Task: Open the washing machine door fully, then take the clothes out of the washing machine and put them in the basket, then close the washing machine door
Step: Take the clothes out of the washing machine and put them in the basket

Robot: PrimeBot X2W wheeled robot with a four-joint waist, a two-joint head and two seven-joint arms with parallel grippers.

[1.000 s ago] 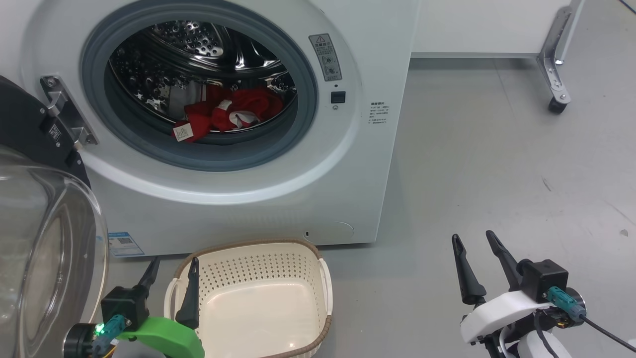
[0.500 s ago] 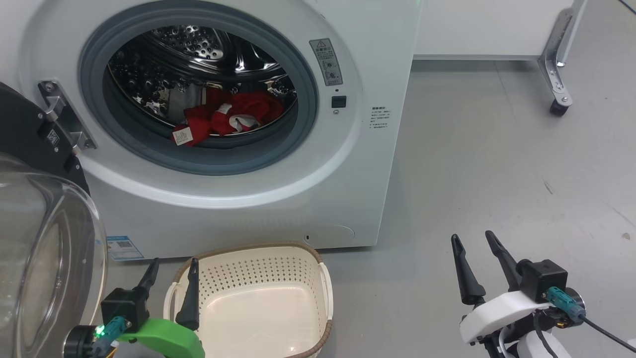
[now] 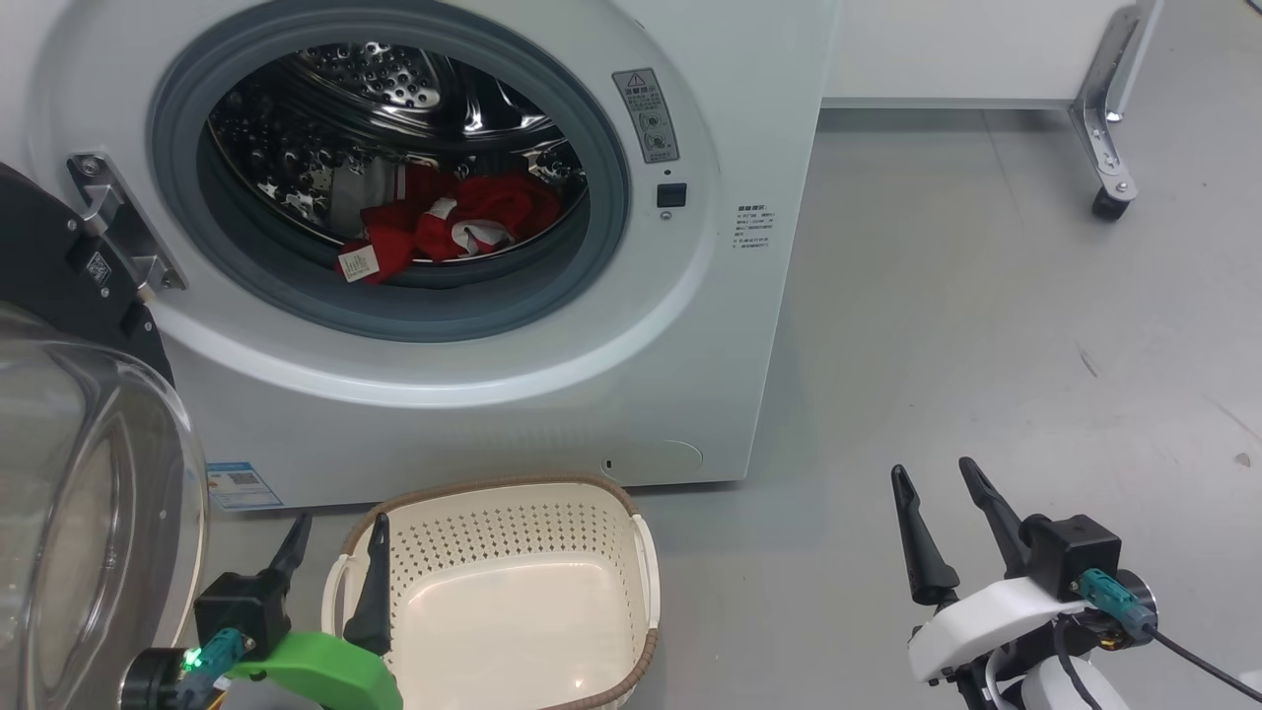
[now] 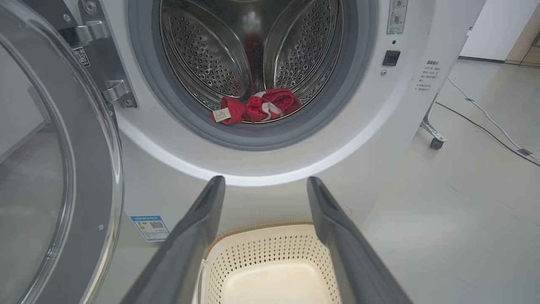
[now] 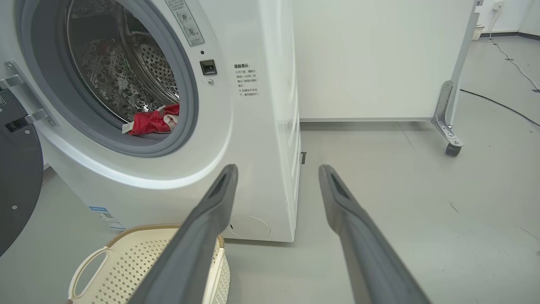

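Note:
The white washing machine [image 3: 513,394] [image 4: 371,139] [image 5: 261,126] stands open. Its door [image 3: 89,493] [image 4: 55,169] [image 5: 17,177] is swung out to the left on its hinge. Red clothes [image 3: 454,232] [image 4: 257,105] [image 5: 154,120] with a white tag lie at the front of the steel drum. The cream basket [image 3: 513,552] [image 4: 270,253] [image 5: 122,257] sits empty on the floor below the opening. My left gripper [image 3: 335,528] [image 4: 265,182] hovers open over the basket's left end. My right gripper [image 3: 935,473] [image 5: 278,169] is open above bare floor, right of the machine.
Grey floor [image 3: 986,325] stretches to the right of the machine. A white panel on a metal castor leg [image 3: 1109,148] [image 5: 449,122] stands at the back right. Cables [image 4: 485,122] run along the floor further right.
The whole head view shifted slightly, so the camera moved. Both grippers, the clothes and the basket keep their places.

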